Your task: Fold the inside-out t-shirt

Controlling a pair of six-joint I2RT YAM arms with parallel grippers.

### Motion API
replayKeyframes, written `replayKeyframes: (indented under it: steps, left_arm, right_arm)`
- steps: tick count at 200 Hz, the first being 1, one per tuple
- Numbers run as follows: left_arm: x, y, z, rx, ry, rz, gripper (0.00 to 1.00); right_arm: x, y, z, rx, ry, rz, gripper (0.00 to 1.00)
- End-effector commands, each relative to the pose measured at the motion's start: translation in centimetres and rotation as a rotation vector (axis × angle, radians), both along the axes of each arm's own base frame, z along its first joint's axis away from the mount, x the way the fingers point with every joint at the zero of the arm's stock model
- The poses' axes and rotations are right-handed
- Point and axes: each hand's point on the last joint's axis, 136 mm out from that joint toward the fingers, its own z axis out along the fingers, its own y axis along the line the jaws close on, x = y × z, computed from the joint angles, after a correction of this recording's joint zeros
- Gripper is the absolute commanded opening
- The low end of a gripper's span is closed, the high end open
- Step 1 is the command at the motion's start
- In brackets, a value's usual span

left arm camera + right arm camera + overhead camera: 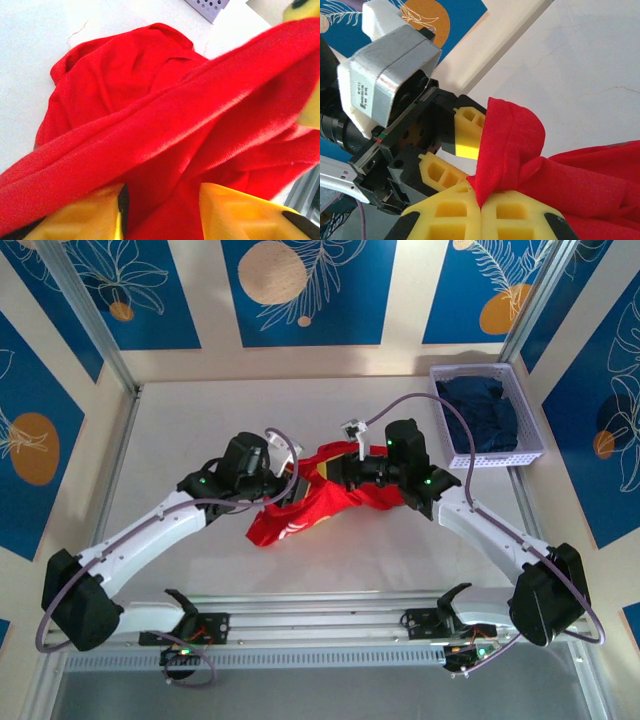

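Loosely bunched red knit t-shirt (288, 525) w/ creases

The bright red t-shirt (300, 522) is lying crumpled at the centre of the frame, its lower-left end heaping on the white bench (180, 430), the rest stretching toward the upper right in twisted, taut folds.

Both arms reach inward, wrists nearly meeting. Right gripper (481, 220) pinched tight on t-shirt (580, 185). Left gripper (160, 210) jaws apart, cloth between, grip unclear.
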Motion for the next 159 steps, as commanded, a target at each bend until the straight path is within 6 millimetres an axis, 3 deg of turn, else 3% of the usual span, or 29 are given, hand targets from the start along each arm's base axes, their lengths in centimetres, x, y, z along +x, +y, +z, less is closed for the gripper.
replayKeyframes:
  steps: [1,34,62,94,125,143,159]
  left_arm:
    - [0.7,-0.9,1.4,-0.011,-0.051,-0.023,0.36]
    - [1.1,-0.9,1.4,-0.004,-0.056,-0.011,0.15]
    - [0.1,-0.7,3.5,-0.061,-0.067,-0.026,0.00]
    - [-3.6,-1.1,8.5,-0.248,-0.066,-0.131,0.00]
    - [-5.7,0.1,12.5,-0.390,-0.085,-0.153,0.00]
    - [-6.5,0.3,13.6,-0.440,-0.081,-0.173,0.00]
    - [-6.6,0.4,13.0,-0.418,-0.080,-0.179,0.00]
  right_arm:
    - [-0.4,-0.2,0.8,0.021,-0.010,0.017,0.00]
    - [-0.3,-0.6,0.8,0.015,-0.022,0.001,0.00]
    - [0.3,-1.5,-0.1,-0.065,-0.054,-0.061,0.00]
    - [0.5,-2.2,0.2,-0.176,-0.171,-0.138,0.00]
    - [0.0,-1.6,0.1,-0.290,-0.308,-0.160,0.00]
    - [-0.3,-1.1,0.3,-0.320,-0.365,-0.163,0.00]
    - [-0.5,-0.8,0.5,-0.320,-0.377,-0.160,0.00]
